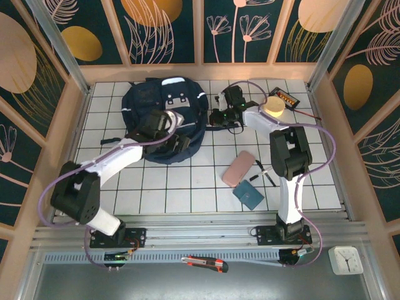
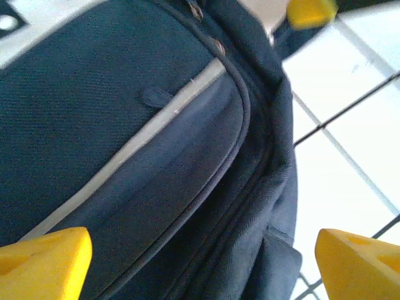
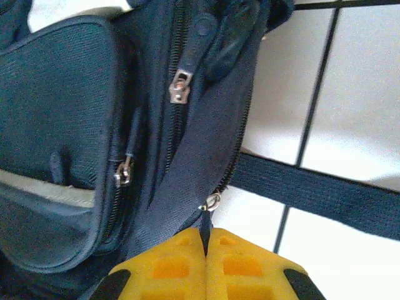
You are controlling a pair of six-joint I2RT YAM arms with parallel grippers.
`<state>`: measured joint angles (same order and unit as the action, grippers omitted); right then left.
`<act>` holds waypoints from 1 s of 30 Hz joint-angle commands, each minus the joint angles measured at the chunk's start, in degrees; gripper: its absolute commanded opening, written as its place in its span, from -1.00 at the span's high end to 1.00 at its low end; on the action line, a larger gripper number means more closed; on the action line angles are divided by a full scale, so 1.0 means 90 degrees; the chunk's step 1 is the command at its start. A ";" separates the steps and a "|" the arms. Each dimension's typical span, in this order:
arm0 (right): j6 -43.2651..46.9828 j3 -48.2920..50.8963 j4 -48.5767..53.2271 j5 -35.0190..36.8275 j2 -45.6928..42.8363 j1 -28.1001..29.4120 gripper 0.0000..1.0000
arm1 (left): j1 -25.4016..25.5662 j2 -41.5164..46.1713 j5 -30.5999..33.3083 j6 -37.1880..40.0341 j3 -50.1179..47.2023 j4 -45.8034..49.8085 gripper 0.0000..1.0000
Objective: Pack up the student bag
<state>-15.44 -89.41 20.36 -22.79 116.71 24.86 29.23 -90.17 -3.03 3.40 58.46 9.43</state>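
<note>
The student bag [image 1: 156, 103] is navy with pale stripes and lies flat at the back left of the tiled table. My left gripper [image 1: 177, 140] hovers over its lower right part. In the left wrist view its yellow fingertips [image 2: 44, 262] stand wide apart above the bag's front pocket [image 2: 144, 156], open with nothing between them. My right gripper [image 1: 214, 117] is at the bag's right edge. In the right wrist view this gripper [image 3: 205, 250] is shut on a black zipper pull [image 3: 205, 226] of the bag [image 3: 56, 112], just below its metal ring.
On the tiles right of centre lie a pink case [image 1: 238, 168], a teal booklet [image 1: 249, 194] and dark pens [image 1: 264, 175]. A pale round roll [image 1: 273, 105] and a black device [image 1: 287, 98] sit at the back right. A bag strap [image 3: 325, 194] lies on the tiles.
</note>
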 commanded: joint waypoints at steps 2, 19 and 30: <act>-0.0251 0.0101 0.0111 -0.0192 -0.0498 0.0371 1.00 | 0.0452 -0.0554 0.0863 0.1466 0.0238 -0.0171 -0.80; -0.0317 0.0066 -0.0042 0.0243 -0.0376 0.0219 1.00 | 0.0574 -0.1317 0.1741 0.1057 0.0059 -0.0291 1.00; -0.0127 -0.0326 -0.0920 -0.0281 0.0211 -0.0558 1.00 | 0.0521 -0.0432 0.0338 0.1252 -0.0265 0.0182 1.00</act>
<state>-17.98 -89.56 18.11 -27.77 116.73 23.64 34.44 -96.18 5.04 14.92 57.74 3.49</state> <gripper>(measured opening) 0.052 0.071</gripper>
